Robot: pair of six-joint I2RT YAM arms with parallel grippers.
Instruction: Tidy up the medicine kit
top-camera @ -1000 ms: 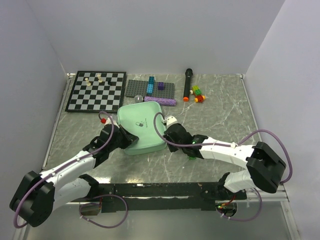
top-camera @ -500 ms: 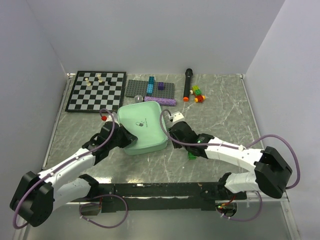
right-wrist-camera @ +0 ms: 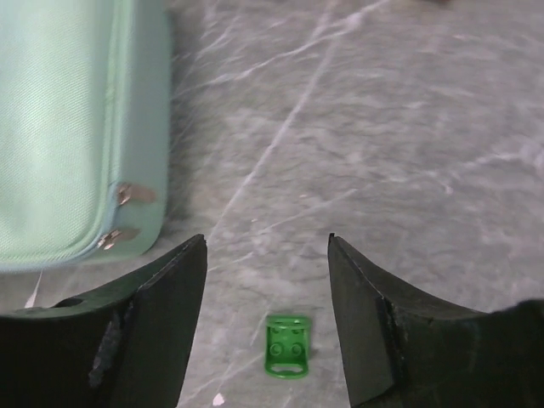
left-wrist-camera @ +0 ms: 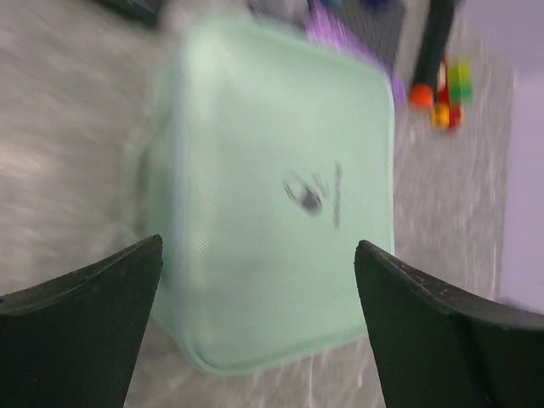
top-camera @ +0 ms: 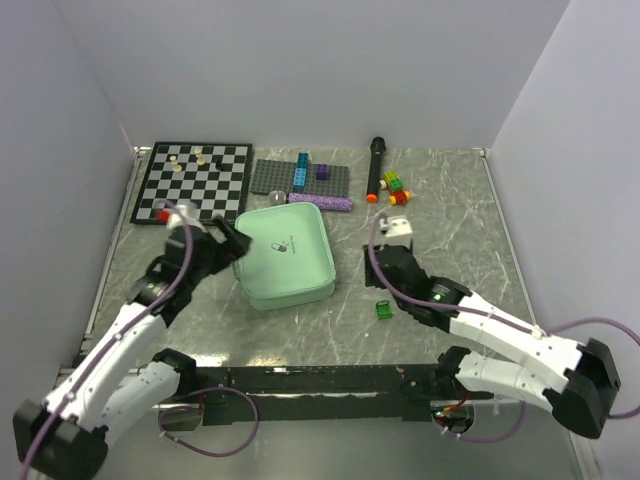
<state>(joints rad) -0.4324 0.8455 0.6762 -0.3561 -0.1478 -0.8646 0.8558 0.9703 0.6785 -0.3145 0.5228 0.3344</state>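
The medicine kit is a mint-green zip case lying closed on the marble table, its dark pill logo facing up. In the left wrist view the kit is blurred and fills the space ahead. My left gripper hangs by the kit's left edge. Seen from its wrist, the left gripper is wide open and holds nothing. My right gripper is to the right of the kit and apart from it. It is open and empty above bare table. The kit's side with two zip pulls shows at the left.
A small green brick lies on the table under the right gripper, also in the right wrist view. At the back stand a chessboard, a grey studded plate, a purple bar, a black microphone and coloured bricks.
Both grippers have opened and drawn away from the kit. The left one rose toward the back left, the right one pulled off to the right. The kit stays closed in place.
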